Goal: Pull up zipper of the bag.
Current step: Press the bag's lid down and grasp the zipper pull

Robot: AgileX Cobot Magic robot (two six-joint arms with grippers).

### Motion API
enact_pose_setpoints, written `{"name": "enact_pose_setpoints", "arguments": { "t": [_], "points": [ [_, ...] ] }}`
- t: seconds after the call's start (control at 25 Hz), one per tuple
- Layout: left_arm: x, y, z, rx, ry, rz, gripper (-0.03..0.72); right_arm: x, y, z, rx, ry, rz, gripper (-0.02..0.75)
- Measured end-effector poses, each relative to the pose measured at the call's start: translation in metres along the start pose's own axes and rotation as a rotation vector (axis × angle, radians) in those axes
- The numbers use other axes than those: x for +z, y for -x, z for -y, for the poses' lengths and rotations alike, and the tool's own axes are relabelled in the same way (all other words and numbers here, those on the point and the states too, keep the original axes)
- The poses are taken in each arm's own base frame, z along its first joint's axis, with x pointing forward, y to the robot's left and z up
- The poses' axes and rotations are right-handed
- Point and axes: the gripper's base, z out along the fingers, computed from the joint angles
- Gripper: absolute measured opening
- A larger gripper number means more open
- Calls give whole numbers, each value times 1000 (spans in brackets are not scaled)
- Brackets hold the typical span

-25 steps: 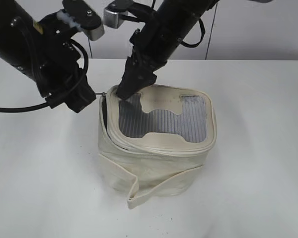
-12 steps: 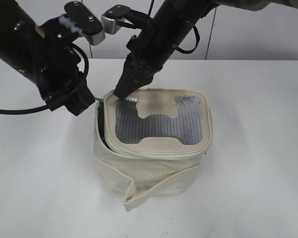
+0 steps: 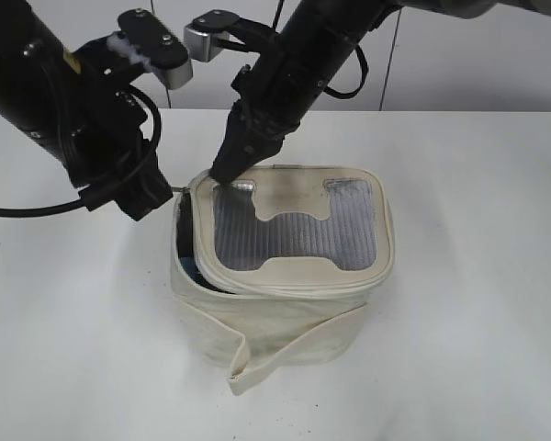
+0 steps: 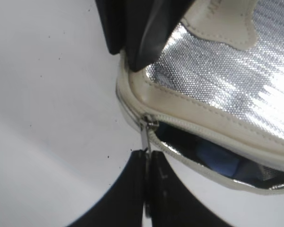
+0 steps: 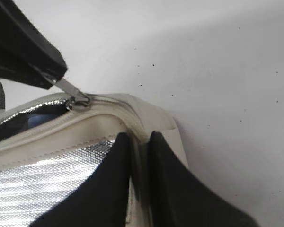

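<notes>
The cream bag point(image 3: 285, 317) stands in mid-table with its grey mesh window point(image 3: 289, 230) facing up. The zipper point(image 3: 294, 287) circles the lid rim and gapes open on the left side, showing a dark inside. My left gripper point(image 3: 162, 195) is at the bag's back-left corner, shut on the silver zipper pull point(image 4: 145, 136); the jaws point(image 4: 146, 153) pinch its tab. My right gripper point(image 3: 222, 172) is shut on the lid rim at that same corner; its jaws point(image 5: 138, 138) straddle the cream edge. The pull point(image 5: 70, 91) also shows in the right wrist view.
The loose cream strap point(image 3: 289, 342) wraps the bag's front and hangs down to the table point(image 3: 477, 349). Both black arms crowd the space over the bag's back-left corner. A pale wall point(image 3: 477, 64) stands behind the table.
The bag has shifted a little to the left and toward the front. Both grippers moved slightly down, and the gap on the lid's left side shows wider.
</notes>
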Motion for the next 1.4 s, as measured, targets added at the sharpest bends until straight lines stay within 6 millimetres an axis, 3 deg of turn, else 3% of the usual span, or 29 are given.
{"name": "enact_pose_setpoints", "arguments": {
  "t": [0.56, 0.76, 1.16, 1.4],
  "points": [
    [-6, -5, 11, -83, -138, -65, -2, -6, 11, -6, 106, -21, -53, 90],
    [-14, -16, 26, -99, -279, -195, -2, -6, 10, 4, 130, -109, -47, 80],
    [-13, -12, 33, -162, -349, -150, -2, -6, 9, 5, 200, -126, -51, 80],
    [-6, -11, 67, -98, -414, -183, -2, -7, 10, 6, 214, -137, -48, 79]
  ]
}}
